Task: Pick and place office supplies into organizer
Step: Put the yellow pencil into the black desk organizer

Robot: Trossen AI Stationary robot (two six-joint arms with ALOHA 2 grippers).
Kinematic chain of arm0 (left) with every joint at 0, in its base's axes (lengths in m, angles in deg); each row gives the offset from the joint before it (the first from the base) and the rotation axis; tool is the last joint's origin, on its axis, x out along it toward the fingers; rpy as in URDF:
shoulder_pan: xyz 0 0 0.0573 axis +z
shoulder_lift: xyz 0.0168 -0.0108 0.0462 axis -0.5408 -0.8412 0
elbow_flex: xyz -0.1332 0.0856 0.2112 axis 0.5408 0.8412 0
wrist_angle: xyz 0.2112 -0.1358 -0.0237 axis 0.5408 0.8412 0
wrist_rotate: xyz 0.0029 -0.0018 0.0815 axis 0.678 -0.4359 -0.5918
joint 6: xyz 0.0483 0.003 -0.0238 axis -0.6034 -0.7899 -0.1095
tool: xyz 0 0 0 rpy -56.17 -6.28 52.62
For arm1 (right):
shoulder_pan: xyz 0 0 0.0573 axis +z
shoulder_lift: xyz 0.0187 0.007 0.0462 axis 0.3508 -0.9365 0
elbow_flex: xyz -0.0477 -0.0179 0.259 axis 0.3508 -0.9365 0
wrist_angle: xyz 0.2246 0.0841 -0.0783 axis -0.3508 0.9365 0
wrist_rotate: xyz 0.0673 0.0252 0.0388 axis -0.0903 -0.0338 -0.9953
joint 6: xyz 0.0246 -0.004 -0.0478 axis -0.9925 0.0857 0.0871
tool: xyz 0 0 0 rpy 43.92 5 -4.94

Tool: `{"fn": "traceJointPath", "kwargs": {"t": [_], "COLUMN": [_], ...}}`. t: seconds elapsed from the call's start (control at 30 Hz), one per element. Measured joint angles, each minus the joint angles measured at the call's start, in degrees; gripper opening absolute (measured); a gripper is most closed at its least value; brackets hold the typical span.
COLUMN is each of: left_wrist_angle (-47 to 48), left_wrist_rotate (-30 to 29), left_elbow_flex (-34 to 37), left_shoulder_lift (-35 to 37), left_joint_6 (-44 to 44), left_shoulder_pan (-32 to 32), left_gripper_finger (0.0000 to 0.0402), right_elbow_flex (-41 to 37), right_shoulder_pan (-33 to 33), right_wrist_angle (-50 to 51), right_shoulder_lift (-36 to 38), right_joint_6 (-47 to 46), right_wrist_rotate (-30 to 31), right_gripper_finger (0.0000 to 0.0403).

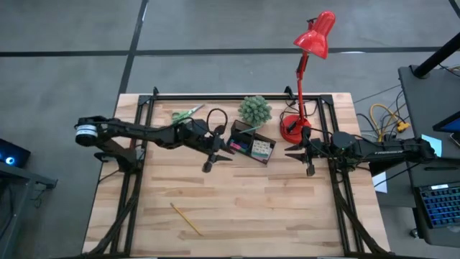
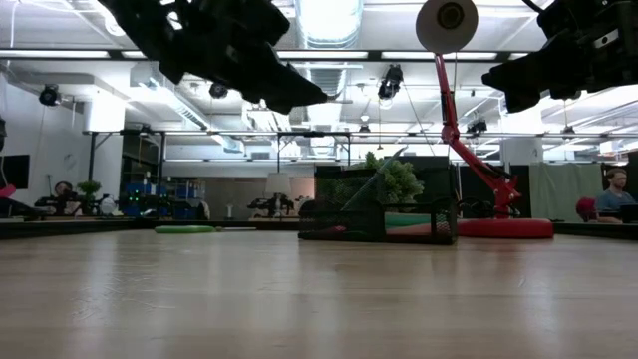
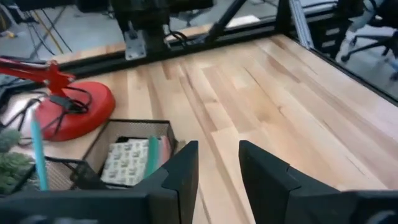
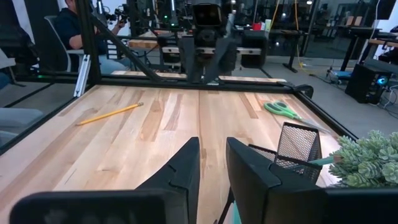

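- High view: the organizer (image 1: 251, 146) is seen near the middle of the counter's (image 1: 237, 208) far half, holding the white dotted cube (image 1: 261, 150), pink pieces and the teal pen (image 1: 249, 130).
- The green potted plant (image 1: 255, 109) is placed just behind it; the red lamp's base (image 1: 293, 128) stands to its right.
- The green-handled scissors (image 1: 187, 113) are found near the far edge, the yellow pencil (image 1: 186, 218) well apart near the front.
- The left hand (image 1: 214, 154) is held just left of the organizer — fingers slightly apart, empty.
- The right hand (image 1: 300, 152) is held in front of the lamp base — fingers slightly apart, empty.
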Motion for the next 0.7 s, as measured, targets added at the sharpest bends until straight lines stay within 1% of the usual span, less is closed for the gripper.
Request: {"fn": "traceJointPath", "kwargs": {"t": [0.1, 0.2, 0.27, 0.4, 0.53, 0.6, 0.7], "left_wrist_angle": [4.14, 8.98, 12.26, 17.98, 20.53, 20.78, 21.12], "left_wrist_rotate": [-2.36, -7.50, -9.28, -9.96, -10.39, -10.48, -10.48], "left_elbow_flex": [0.07, 0.07, -0.27, -1.18, -1.36, -1.36, -1.70], "left_shoulder_lift": [1.60, 2.54, 2.76, 2.76, 2.76, 2.76, 2.76], "left_joint_6": [0.16, 0.43, 0.46, 0.54, 0.72, 2.78, 9.15], "left_shoulder_pan": [-1.51, -3.52, -4.84, -7.54, -10.34, -11.66, -13.78], "left_gripper_finger": [0.0102, 0.0102, 0.0102, 0.0102, 0.0102, 0.0102, 0.0102], "right_elbow_flex": [0.00, 0.00, 0.00, 0.00, 0.00, 0.00, 0.01], "right_shoulder_pan": [0.02, 0.02, 0.01, 0.02, 0.02, 0.02, 0.01], "right_wrist_angle": [0.02, 0.01, 0.00, -0.01, 0.00, 0.00, 0.00], "right_shoulder_lift": [0.00, -0.01, -0.02, 0.00, -0.01, 0.00, 0.00], "right_joint_6": [-0.02, -0.03, 0.00, -0.01, -0.02, 0.00, -0.01], "right_wrist_rotate": [0.00, 0.00, 0.01, 0.00, 0.00, 0.00, 0.00], "right_gripper_finger": [0.0068, 0.0072, 0.0075, 0.0081, 0.0084, 0.0084, 0.0080]}}
